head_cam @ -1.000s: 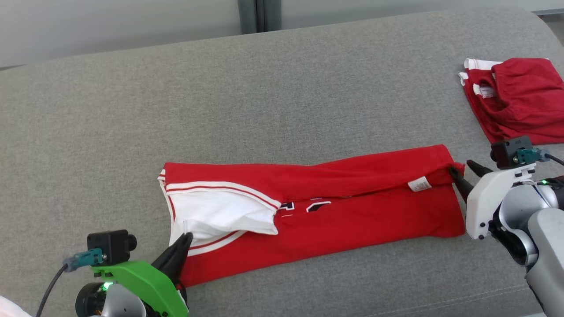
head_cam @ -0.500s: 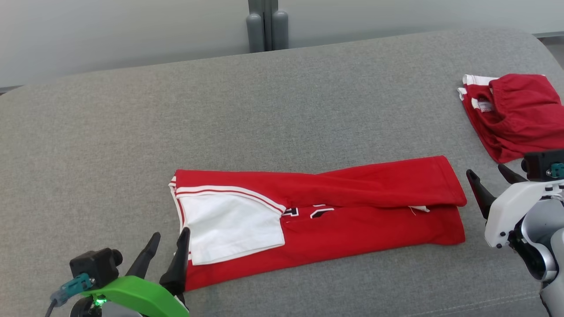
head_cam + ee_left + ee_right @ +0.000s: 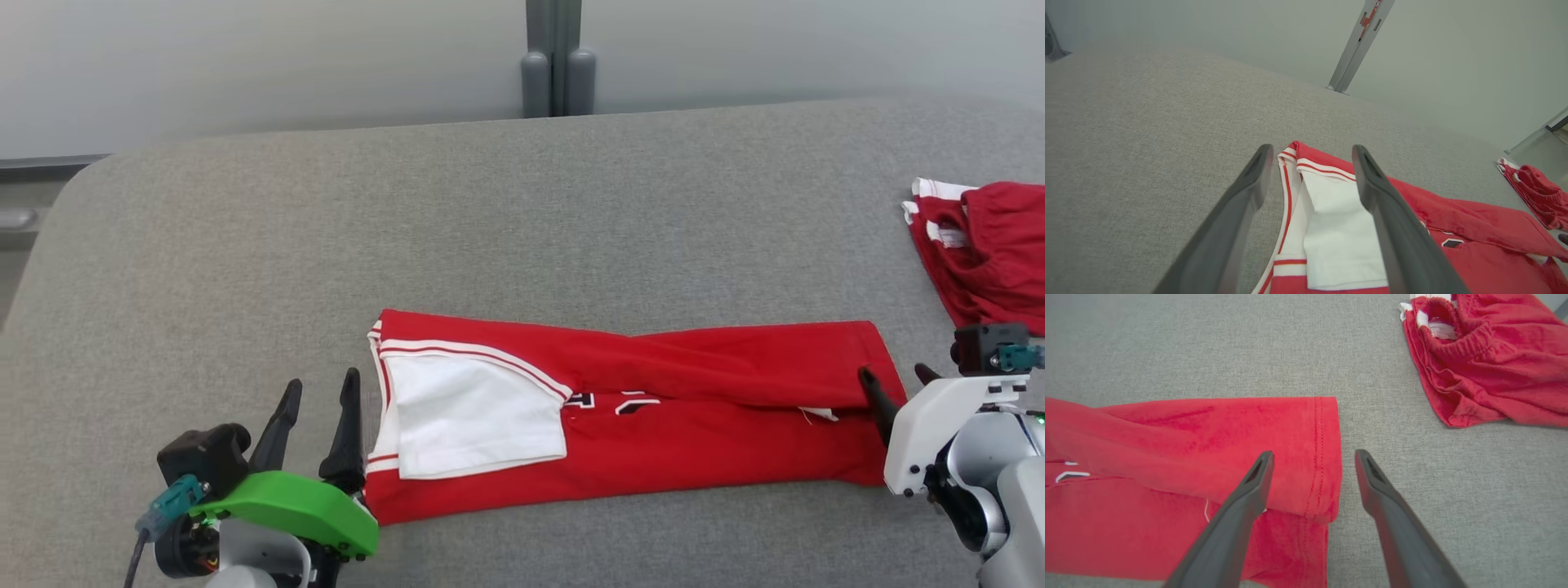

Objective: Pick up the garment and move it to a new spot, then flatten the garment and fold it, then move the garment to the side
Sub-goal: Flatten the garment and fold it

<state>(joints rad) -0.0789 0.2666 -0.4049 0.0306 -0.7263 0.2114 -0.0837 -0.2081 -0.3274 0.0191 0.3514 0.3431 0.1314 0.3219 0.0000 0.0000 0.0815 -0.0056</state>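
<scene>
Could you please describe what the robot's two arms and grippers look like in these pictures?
The left gripper has a bright green shell, the right gripper a white one on a rounded silver-grey forearm. Both carry two long, dark, tapering jaws. Each wrist bears a small black camera with a teal connector; a grey cable trails from the left one.

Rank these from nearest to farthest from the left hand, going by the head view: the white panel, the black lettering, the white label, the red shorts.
From the left hand:
1. white panel, just to its right
2. black lettering, farther right
3. white label, far right
4. red shorts, at the right edge, farther back
</scene>
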